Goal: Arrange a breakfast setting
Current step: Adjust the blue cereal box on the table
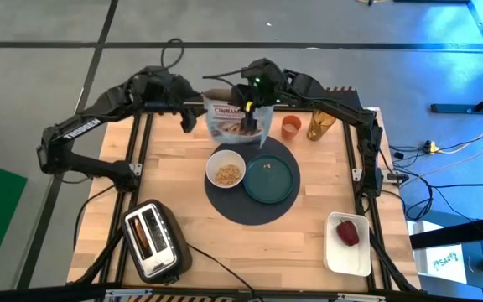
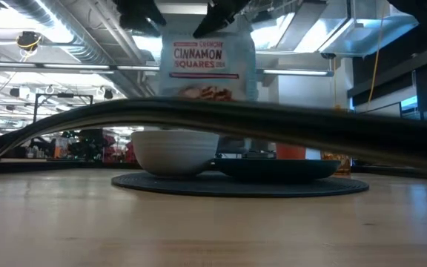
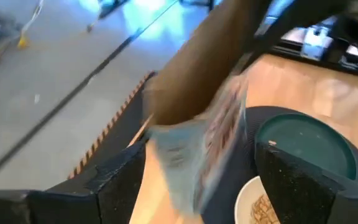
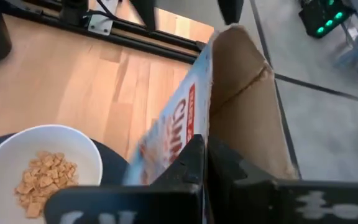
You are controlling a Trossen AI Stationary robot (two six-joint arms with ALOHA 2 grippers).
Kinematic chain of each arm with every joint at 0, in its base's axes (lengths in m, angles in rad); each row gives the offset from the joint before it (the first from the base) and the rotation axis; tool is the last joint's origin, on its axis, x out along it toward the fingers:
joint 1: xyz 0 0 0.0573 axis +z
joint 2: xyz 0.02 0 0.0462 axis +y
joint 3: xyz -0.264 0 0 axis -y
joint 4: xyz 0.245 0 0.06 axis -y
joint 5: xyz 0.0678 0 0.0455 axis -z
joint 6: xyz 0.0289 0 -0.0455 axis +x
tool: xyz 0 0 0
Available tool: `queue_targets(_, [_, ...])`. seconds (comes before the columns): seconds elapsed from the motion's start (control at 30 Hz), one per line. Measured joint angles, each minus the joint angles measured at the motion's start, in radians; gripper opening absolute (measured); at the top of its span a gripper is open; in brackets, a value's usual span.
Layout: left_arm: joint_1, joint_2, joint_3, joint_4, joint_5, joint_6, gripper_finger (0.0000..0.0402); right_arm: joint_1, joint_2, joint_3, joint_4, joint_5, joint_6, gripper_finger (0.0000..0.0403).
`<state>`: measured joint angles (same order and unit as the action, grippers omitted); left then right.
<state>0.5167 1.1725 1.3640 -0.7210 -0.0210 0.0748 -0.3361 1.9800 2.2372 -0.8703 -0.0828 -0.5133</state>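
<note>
A blue cereal box [image 1: 237, 120] with red lettering hangs above the table's far edge, behind the dark round mat [image 1: 254, 210]. My right gripper [image 4: 204, 155] is shut on the box's top. My left gripper [image 3: 201, 155] is open to the box's left; its fingers stand on either side of the box's edge [image 3: 197, 155], blurred here. On the mat sit a white bowl [image 1: 225, 168] holding cereal and a teal plate [image 1: 270, 179]. A small orange cup [image 1: 290, 127] stands behind the mat. A red fruit [image 1: 348, 233] lies on the white tray. My right gripper pinches the box's printed front wall [image 4: 188, 134] near its open top, one finger on the printed side and one on the brown inner side. It comes slanting down from above. The box [image 2: 213, 63] hangs below the fingers, roughly upright and clear of the table.
A silver-black toaster [image 1: 152, 241] stands at the near left. The white tray [image 1: 348, 256] sits at the near right. An amber bottle [image 1: 321, 124] stands beside the cup. In the low view a dark cable [image 2: 273, 122] crosses in front of everything.
</note>
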Motion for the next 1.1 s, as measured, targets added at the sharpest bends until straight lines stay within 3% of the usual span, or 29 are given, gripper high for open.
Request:
queue_targets(0.27, [-0.133, -0.002, -0.004, 0.101, -0.147, 0.201, 0.0286, 0.004, 0.005, 0.000, 0.004, -0.007, -0.026, 0.0000])
queue_targets(0.7, [-0.131, 0.119, -0.003, 0.102, -0.147, 0.218, 0.0236, 0.018, 0.025, 0.001, 0.015, -0.033, -0.090, 0.0000])
queue_targets(0.9, [-0.128, 0.174, -0.003, 0.062, -0.173, 0.216, 0.0195, 0.048, 0.060, 0.001, 0.006, -0.029, -0.097, 0.0000])
queue_targets(1.1, [-0.123, 0.188, -0.003, -0.012, -0.171, 0.204, 0.0129, 0.048, 0.065, 0.000, 0.010, -0.011, -0.096, 0.0000])
